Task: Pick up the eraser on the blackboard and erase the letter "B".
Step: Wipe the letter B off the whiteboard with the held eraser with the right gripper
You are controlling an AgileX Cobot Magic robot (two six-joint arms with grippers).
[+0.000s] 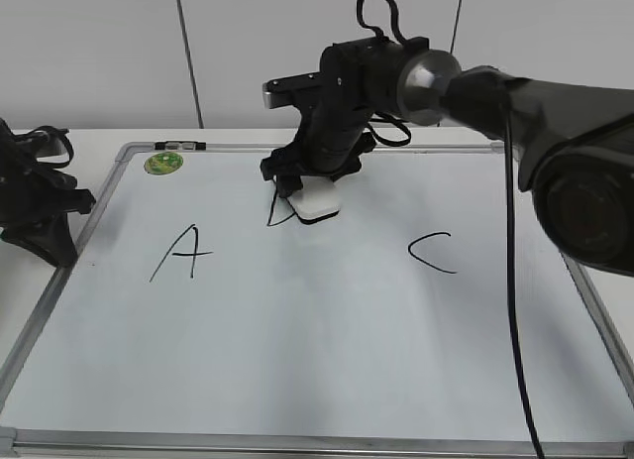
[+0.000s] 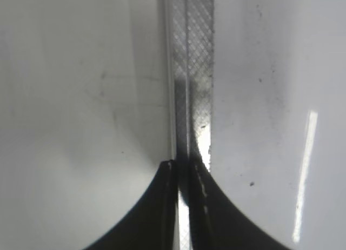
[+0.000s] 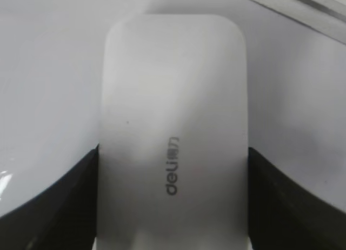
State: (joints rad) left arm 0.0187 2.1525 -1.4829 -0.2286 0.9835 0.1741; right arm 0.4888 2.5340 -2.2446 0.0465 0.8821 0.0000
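Mid-erasure on the blackboard (image 1: 327,380): the right gripper (image 1: 309,193), reaching across from the right of the exterior view, is clamped on the eraser (image 1: 319,204), its two dark fingers (image 3: 48,207) pressed against the block's long sides in the right wrist view. The pick-up is done. The eraser sits high on the board, over the right part of the letter "B" (image 1: 276,214), of which only a few black strokes show at the eraser's left edge; whether the hidden part is wiped already cannot be told. Those remaining strokes are, by all appearances, what is left to clear. The "A" (image 1: 179,251) and "C" (image 1: 432,252) stand untouched, well to either side. The left gripper (image 2: 184,177) hangs over the board's grey frame (image 2: 192,72) at the left edge, its fingers drawn together on nothing.
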